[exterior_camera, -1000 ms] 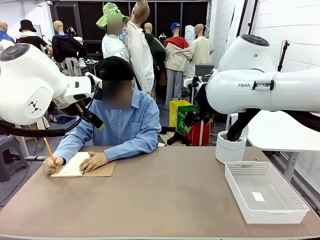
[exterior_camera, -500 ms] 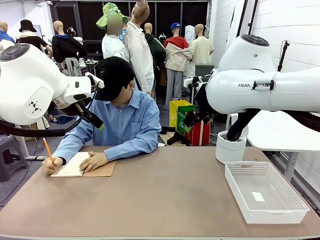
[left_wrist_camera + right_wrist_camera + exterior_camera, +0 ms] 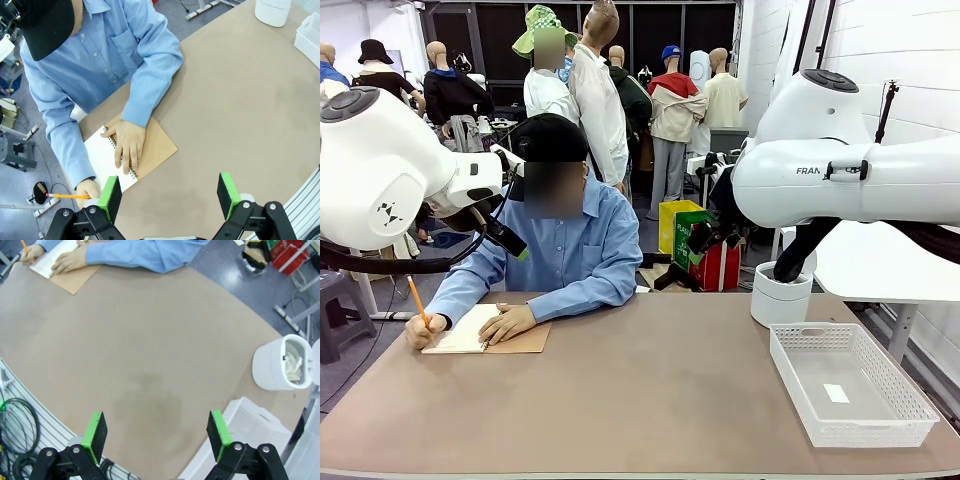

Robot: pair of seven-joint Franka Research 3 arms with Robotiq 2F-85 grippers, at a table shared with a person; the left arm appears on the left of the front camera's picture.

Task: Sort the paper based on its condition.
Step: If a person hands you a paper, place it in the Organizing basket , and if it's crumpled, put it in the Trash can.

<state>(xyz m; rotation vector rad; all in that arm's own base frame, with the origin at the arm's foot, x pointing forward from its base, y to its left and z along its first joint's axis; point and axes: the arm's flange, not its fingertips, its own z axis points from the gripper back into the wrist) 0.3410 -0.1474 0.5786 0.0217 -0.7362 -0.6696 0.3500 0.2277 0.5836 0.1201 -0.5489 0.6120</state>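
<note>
**Above the desk, both tools held apart, sorting not yet under way**

Beyond the left tool [image 3: 168, 187], whose green pads are spread wide with nothing between them, a notebook [image 3: 155, 147] is seen on the desk [image 3: 240, 100], just past the left finger. Its white page [image 3: 97, 155] is pressed down by the person's flat hand [image 3: 127, 147] and is being written on with a pencil [image 3: 67, 195] held in the writing hand [image 3: 89, 187]. The right tool [image 3: 156, 427] is likewise held open and empty above bare desk. Well past its right finger a white bin [image 3: 267, 372] is stood, and what looks like crumpled paper [image 3: 294, 365] is seen inside it. A white mesh basket [image 3: 252, 422] is set just beside that finger. The task is judged to be at its start or between rounds. A sheet has yet to be freed from the notebook and handed over, its condition judged, and the sheet placed accordingly
</note>
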